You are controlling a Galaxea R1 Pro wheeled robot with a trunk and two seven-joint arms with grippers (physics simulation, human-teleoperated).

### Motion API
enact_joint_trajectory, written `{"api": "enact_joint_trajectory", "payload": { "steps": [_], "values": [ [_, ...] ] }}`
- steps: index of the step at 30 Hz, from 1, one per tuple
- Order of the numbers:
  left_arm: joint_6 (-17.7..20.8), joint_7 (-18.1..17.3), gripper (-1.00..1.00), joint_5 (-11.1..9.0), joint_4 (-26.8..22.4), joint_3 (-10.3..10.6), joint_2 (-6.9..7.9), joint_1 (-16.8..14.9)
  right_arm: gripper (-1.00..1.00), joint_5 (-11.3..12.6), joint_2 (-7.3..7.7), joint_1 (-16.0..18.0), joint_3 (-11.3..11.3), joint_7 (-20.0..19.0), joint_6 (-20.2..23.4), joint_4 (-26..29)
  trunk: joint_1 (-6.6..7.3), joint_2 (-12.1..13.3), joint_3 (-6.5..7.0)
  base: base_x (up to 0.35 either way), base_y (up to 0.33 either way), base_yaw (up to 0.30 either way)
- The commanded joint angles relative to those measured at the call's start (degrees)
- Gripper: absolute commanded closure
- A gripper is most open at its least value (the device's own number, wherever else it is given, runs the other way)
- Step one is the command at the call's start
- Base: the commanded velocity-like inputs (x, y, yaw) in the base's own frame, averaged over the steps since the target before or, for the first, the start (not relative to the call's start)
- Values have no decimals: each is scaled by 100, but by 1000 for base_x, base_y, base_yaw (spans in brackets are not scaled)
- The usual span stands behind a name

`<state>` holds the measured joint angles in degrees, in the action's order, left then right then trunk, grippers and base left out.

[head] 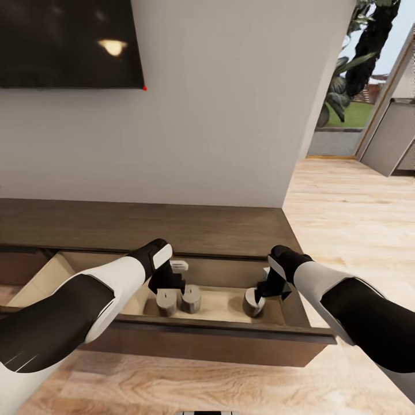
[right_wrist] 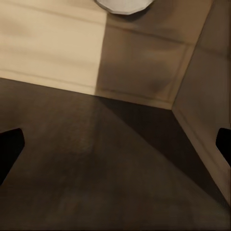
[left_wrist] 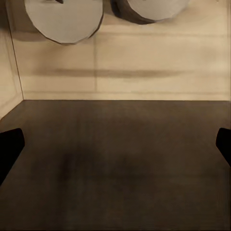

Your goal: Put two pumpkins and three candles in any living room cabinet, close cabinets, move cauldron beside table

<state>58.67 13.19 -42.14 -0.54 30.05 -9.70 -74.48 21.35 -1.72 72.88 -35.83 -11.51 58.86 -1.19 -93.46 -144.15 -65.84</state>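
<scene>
Both forearms reach in from the near edge of the head view, left from about 8 o'clock, right from about 4 o'clock, and end well apart over the open drawer [head: 40,279] of the long dark cabinet [head: 173,222]. Under the left claw [head: 167,283] stand two candles, one [head: 167,302] directly beneath it and another [head: 191,298] just beside that at its 3 o'clock. A third candle [head: 252,302] sits on the drawer floor by the right claw [head: 271,286], close to the drawer's right wall.

In the left wrist view the dark fingertips [left_wrist: 9,149] show at opposite edges with only the drawer's dark front and beige floor between them: that claw is spread wide and holds nothing, with two pale candle tops [left_wrist: 65,19] further on. The right wrist view reads the same, fingertips [right_wrist: 9,147] far apart, nothing held, one candle end [right_wrist: 126,5] at the frame edge.

These candles look short, thick and rigid, probably light, with faceted sides that give flat faces for the pads; I would take one across its middle, squarely, since waxy sides may slip and a squat pillar tips if nudged high. All three appear already stowed, so the drawer front's top edge is likely the next thing to push. No pumpkins are in view here.
</scene>
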Motion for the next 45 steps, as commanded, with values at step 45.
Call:
{"api": "enact_joint_trajectory", "payload": {
  "steps": [45],
  "values": [
    [67, 17, -100, -55, -35, 28, -23, -5, -100, 28, -87, 7, -50, -53, 29, -12, 104, 52, 882, 0, 0, 0]
  ]
}}
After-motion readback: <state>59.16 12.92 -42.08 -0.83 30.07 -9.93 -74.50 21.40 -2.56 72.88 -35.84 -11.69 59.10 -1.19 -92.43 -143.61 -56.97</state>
